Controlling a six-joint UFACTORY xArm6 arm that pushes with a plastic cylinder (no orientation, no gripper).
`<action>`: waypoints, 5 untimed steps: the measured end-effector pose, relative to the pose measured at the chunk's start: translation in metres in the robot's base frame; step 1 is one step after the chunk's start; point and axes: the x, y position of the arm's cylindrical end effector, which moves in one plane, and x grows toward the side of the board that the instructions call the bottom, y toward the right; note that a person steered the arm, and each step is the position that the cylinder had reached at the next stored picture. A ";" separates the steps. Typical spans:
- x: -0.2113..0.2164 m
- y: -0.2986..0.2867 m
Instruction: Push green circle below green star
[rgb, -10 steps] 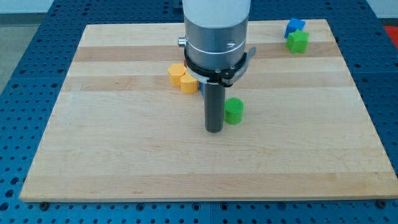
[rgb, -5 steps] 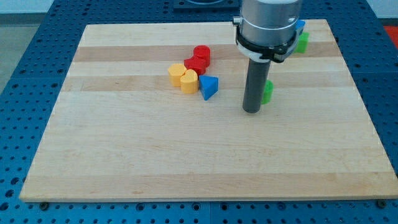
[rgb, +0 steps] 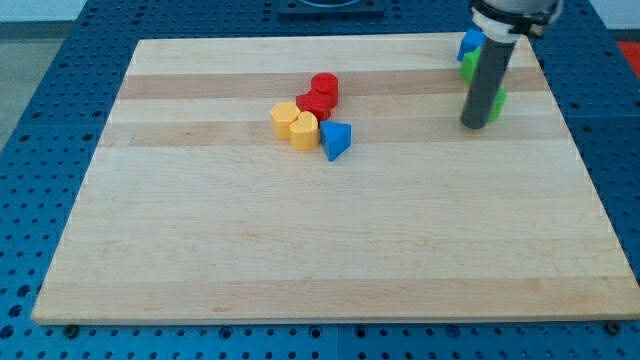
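The green circle (rgb: 497, 104) lies near the board's upper right, mostly hidden behind my rod; only its right edge shows. My tip (rgb: 474, 124) rests on the board right against the circle's left side. The green star (rgb: 467, 67) sits just above, mostly hidden by the rod, with a sliver showing on the rod's left. The circle is just below the star.
A blue block (rgb: 470, 43) sits above the green star at the board's top right edge. A cluster at centre left holds two red blocks (rgb: 320, 94), two yellow blocks (rgb: 295, 124) and a blue triangle (rgb: 336, 139). The board's right edge (rgb: 575, 150) is close to the circle.
My tip moved up and to the right, pushing the green circle from the board's middle to just under the green star. Most of the arm body is now past the top edge of the view.
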 end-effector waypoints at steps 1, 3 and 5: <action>-0.001 0.025; -0.030 0.032; -0.063 0.032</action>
